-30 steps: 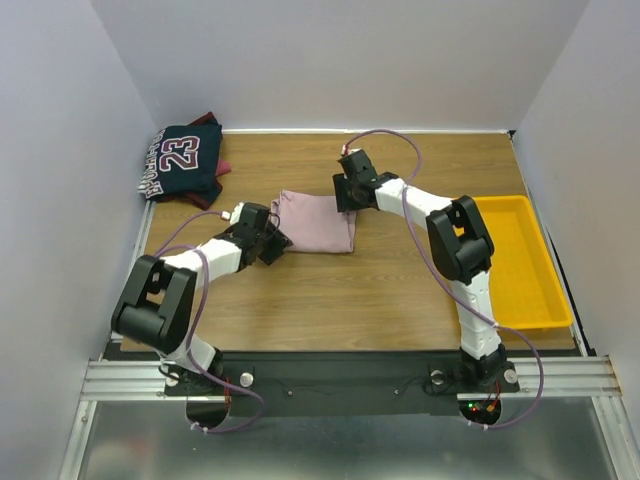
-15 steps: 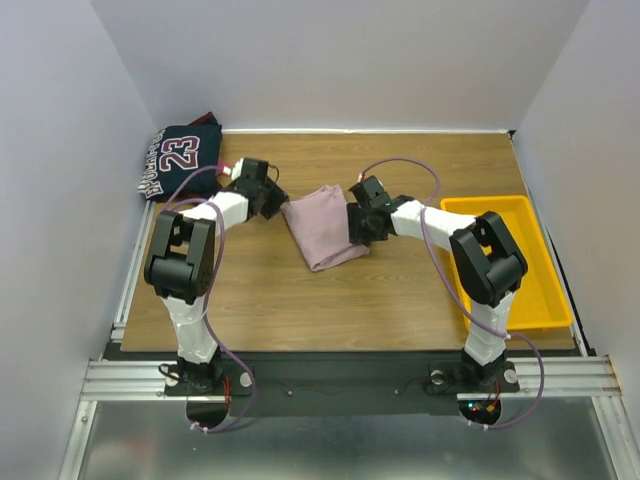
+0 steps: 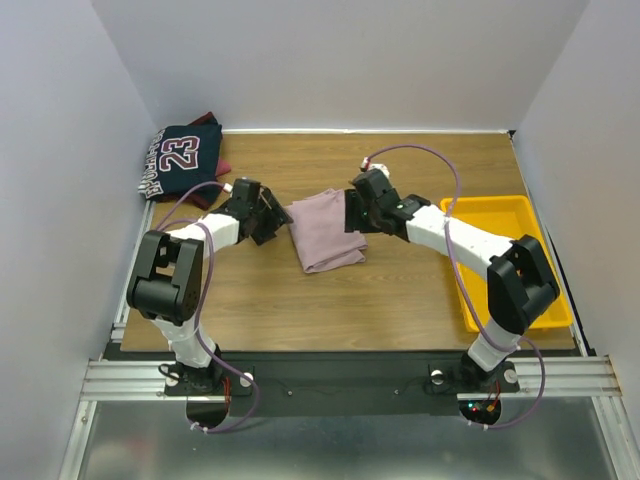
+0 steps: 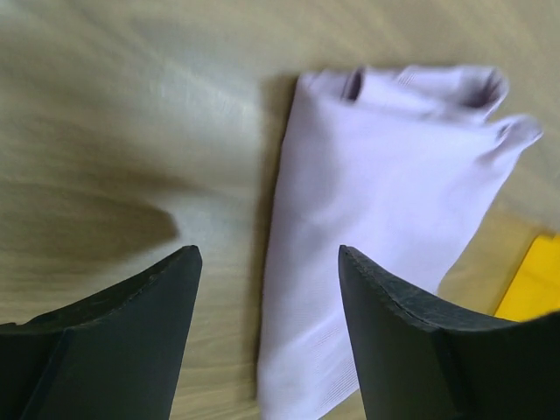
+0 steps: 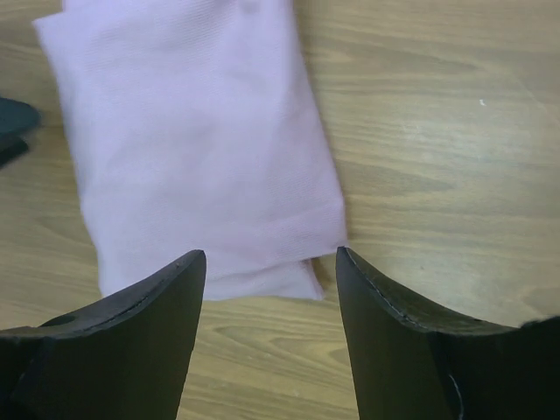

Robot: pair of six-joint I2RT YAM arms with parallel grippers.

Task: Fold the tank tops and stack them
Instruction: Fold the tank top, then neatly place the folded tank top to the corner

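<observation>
A dusty pink tank top (image 3: 328, 231) lies folded in a slanted oblong at the table's middle. My left gripper (image 3: 277, 221) is open at its left edge; in the left wrist view the pink top (image 4: 385, 201) lies flat under the spread jaws of that gripper (image 4: 267, 255), with nothing pinched. My right gripper (image 3: 353, 213) is open at the top's right side; in the right wrist view the pink top (image 5: 192, 149) lies just ahead of that gripper (image 5: 269, 256) on bare wood. The navy "23" tank top (image 3: 181, 160) lies at the back left on a maroon one (image 3: 225, 167).
A yellow tray (image 3: 532, 275) stands along the right edge, and its corner (image 4: 535, 282) shows in the left wrist view. White walls close in the left, back and right sides. Bare wood lies in front of the pink top.
The folded pink top was turned to a slant and shifted slightly forward. Both grippers have opened wider and let go of it; the right one came toward the front.
</observation>
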